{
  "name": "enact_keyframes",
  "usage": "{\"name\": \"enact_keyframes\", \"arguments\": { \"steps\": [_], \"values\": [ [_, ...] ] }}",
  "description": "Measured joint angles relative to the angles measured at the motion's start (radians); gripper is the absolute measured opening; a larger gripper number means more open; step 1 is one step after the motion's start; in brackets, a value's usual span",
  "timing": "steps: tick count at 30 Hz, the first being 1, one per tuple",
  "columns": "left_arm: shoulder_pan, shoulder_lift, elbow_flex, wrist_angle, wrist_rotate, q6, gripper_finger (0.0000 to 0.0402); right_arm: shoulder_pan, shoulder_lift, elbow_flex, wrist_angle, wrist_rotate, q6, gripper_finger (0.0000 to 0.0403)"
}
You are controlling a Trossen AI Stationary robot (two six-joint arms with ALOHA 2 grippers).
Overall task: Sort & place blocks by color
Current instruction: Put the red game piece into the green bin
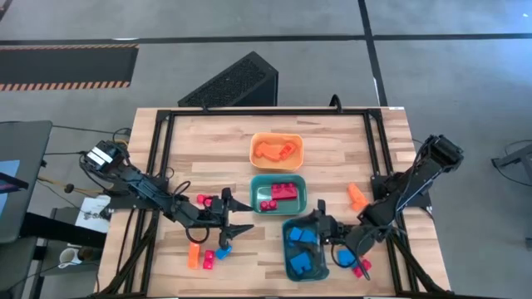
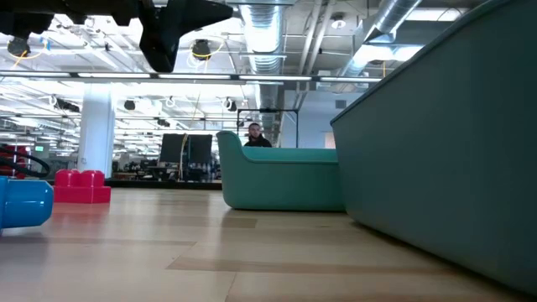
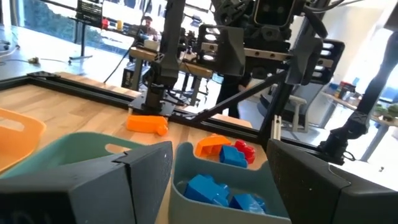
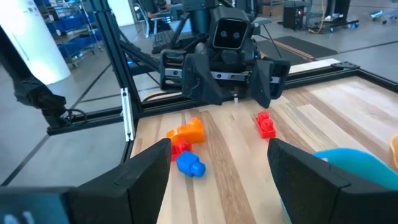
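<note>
Three bins stand in a row at mid-table. The orange bin (image 1: 277, 150) holds orange blocks, the middle teal bin (image 1: 278, 193) red ones, the near teal bin (image 1: 304, 247) blue ones (image 3: 208, 190). Loose blocks lie on the wood: orange (image 1: 357, 195), red (image 1: 203, 200), and a near-left group of orange (image 1: 194, 255), red (image 1: 209, 261) and blue (image 1: 223, 251). My left gripper (image 1: 246, 215) hovers open, level, left of the teal bins. My right gripper (image 1: 326, 232) hovers open at the near bin's right side. Neither has anything between its fingers.
A black frame (image 1: 158, 141) runs around the table's edges. Another red block (image 1: 363, 267) lies by the right arm. The two grippers face each other across the near teal bin. Bare wood lies at the table's far left and far right.
</note>
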Motion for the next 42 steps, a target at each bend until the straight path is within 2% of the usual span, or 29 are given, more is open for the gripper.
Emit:
{"name": "enact_keyframes", "arguments": {
  "steps": [7,11,14,16,19,26,31,35,42],
  "values": [
    [-0.002,-0.003,0.0,0.007,-0.001,-0.005,0.0249,0.009,0.0,0.0,0.001,-0.001,-0.001,0.029],
    [-0.017,-0.071,0.0,-0.002,-0.004,0.0,0.0249,0.026,0.0,0.0,0.001,-0.003,-0.001,0.029],
    [-0.029,-0.138,0.0,-0.086,-0.006,0.002,0.0249,0.04,-0.006,0.0,-0.005,-0.003,-0.001,0.029],
    [-0.038,-0.192,0.0,-0.186,-0.019,0.003,0.0249,0.049,-0.017,0.0,-0.005,-0.002,-0.001,0.029],
    [-0.056,-0.309,0.0,-0.422,-0.03,-0.021,0.0249,0.056,-0.026,0.0,-0.01,0.0,-0.001,0.029],
    [-0.082,-0.593,0.0,-0.975,-0.12,-0.269,0.0249,0.074,-0.033,0.0,-0.007,0.001,0.0,0.029],
    [-0.064,-0.694,0.0,-1.38,-0.131,-0.451,0.0249,0.07,-0.034,0.0,-0.005,0.001,0.007,0.029],
    [-0.044,-0.694,0.0,-1.549,-0.09,-0.556,0.0249,0.07,-0.034,0.0,-0.001,0.001,0.007,0.029],
    [0.025,-0.608,0.0,-1.595,0.05,-0.533,0.0249,0.056,-0.034,0.0,0.0,0.001,0.01,0.029]
  ]
}}
